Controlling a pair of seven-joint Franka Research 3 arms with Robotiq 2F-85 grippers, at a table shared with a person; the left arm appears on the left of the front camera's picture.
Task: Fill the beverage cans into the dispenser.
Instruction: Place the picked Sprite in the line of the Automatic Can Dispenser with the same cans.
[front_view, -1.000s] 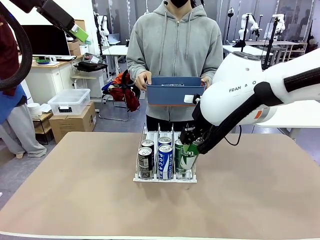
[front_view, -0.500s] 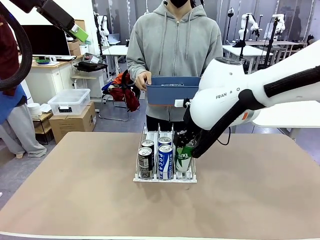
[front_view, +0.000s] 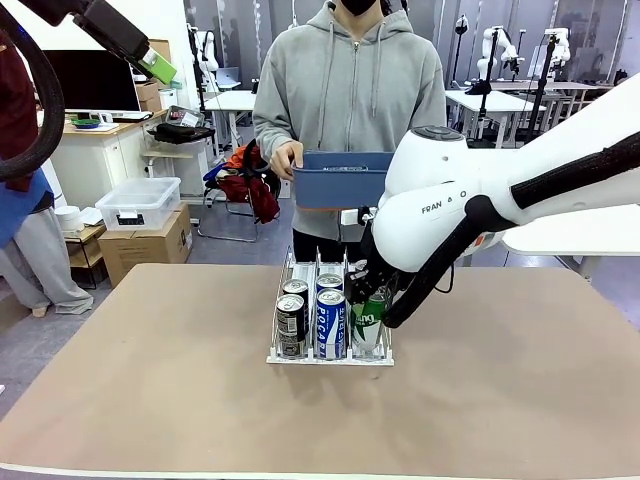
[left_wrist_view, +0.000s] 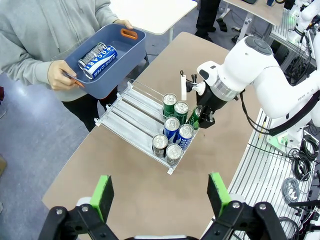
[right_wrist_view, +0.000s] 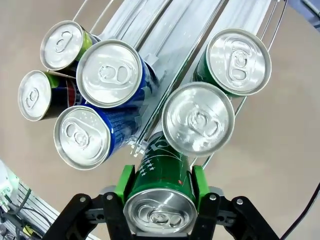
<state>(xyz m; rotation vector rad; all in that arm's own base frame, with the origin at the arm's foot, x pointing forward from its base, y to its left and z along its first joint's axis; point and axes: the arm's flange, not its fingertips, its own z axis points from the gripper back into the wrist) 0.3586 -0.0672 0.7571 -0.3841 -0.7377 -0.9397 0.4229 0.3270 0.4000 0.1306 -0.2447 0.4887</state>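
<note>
1. The right tool clamps a green can near its top, tilted at the right lane of the dispenser
2. The left tool gapes empty, high above the dispenser
3. Thin, slick wall, probably dents: squeeze the sides gently

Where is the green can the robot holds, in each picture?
Front view: green can, tilted over the dispenser's right lane, just right of centre.
Left wrist view: green can, centre-right, at the dispenser's side.
Right wrist view: green can, bottom centre, between the jaws.
Shared landmark: the dispenser.
</note>
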